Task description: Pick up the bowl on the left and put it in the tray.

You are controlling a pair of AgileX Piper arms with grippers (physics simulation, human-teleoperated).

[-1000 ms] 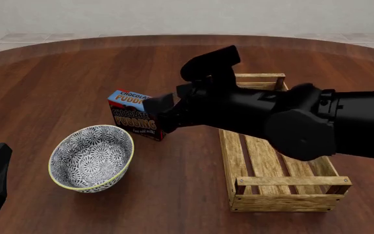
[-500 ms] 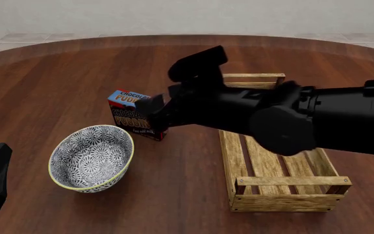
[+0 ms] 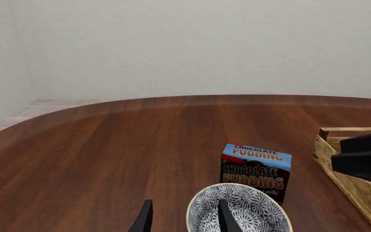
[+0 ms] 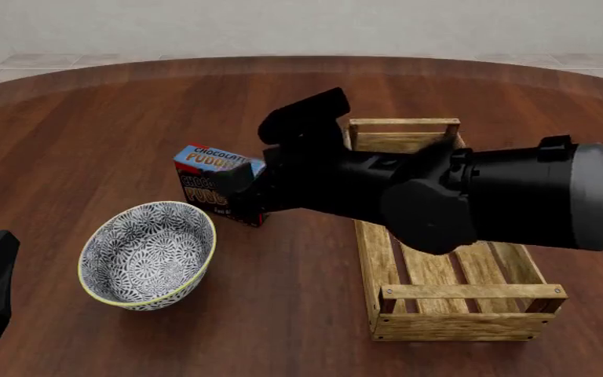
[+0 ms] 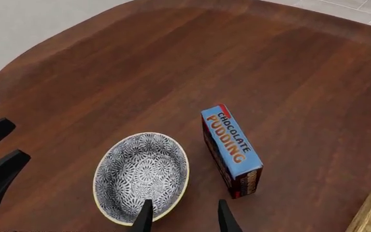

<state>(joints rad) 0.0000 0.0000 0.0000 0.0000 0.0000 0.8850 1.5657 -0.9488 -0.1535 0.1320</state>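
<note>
Above the pudding box my right claw hangs spread and empty; it's clear of the bowl rim.

Dark wood bench, pale room.
The bench fills the frame; a plain wall and tiled floor run along the top.

Dark reddish wood on the desk, smooth with a soft sheen. Pale, unfinished-looking slatted wood for the tray, matt. Glazed ceramic on the bowl, smooth. Printed card on the pudding box. Matt black casing on the right arm.
</note>
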